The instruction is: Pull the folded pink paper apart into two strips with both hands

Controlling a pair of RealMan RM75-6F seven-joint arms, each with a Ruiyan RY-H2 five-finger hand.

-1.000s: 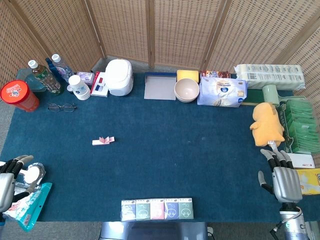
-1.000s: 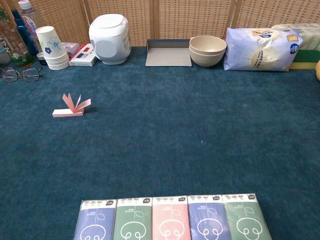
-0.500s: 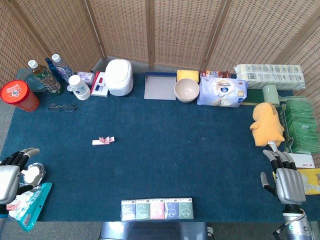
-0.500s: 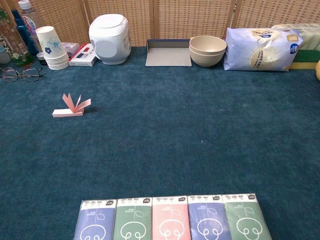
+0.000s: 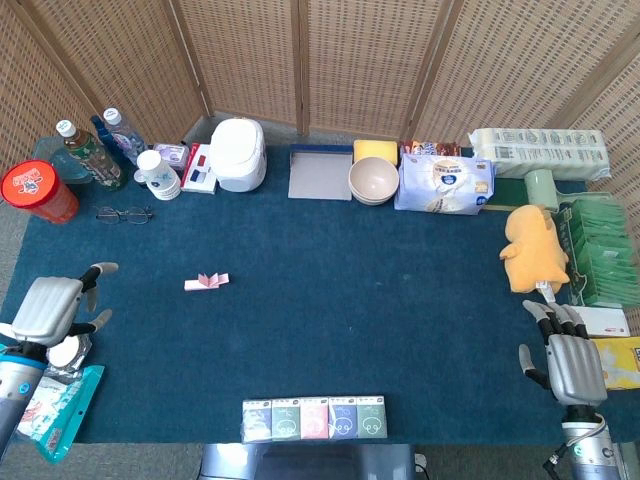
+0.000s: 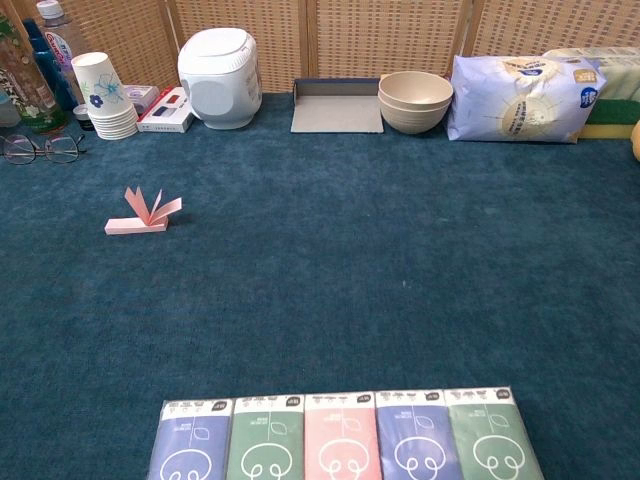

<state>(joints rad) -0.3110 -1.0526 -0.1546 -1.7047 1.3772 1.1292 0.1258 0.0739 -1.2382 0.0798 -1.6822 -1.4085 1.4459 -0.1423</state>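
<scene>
The folded pink paper (image 5: 207, 282) lies flat on the blue cloth, left of the middle; in the chest view the pink paper (image 6: 145, 213) shows a flat strip with folded ends fanning upward. My left hand (image 5: 55, 308) hovers at the table's left edge, well left of the paper, fingers apart and holding nothing. Far off at the front right corner, my right hand (image 5: 565, 358) is also empty with its fingers spread. Neither hand shows in the chest view.
A row of tissue packs (image 5: 314, 418) lies at the front edge. Along the back stand bottles (image 5: 92, 152), paper cups (image 5: 158, 175), a white cooker (image 5: 239, 154), a grey tray (image 5: 320, 174), bowls (image 5: 373, 181) and a bag (image 5: 444, 184). Glasses (image 5: 124, 213) lie at left, a yellow plush (image 5: 536, 248) at right.
My left hand has moved forward and to the right, toward the paper. The right hand has barely shifted. The paper has not moved.
</scene>
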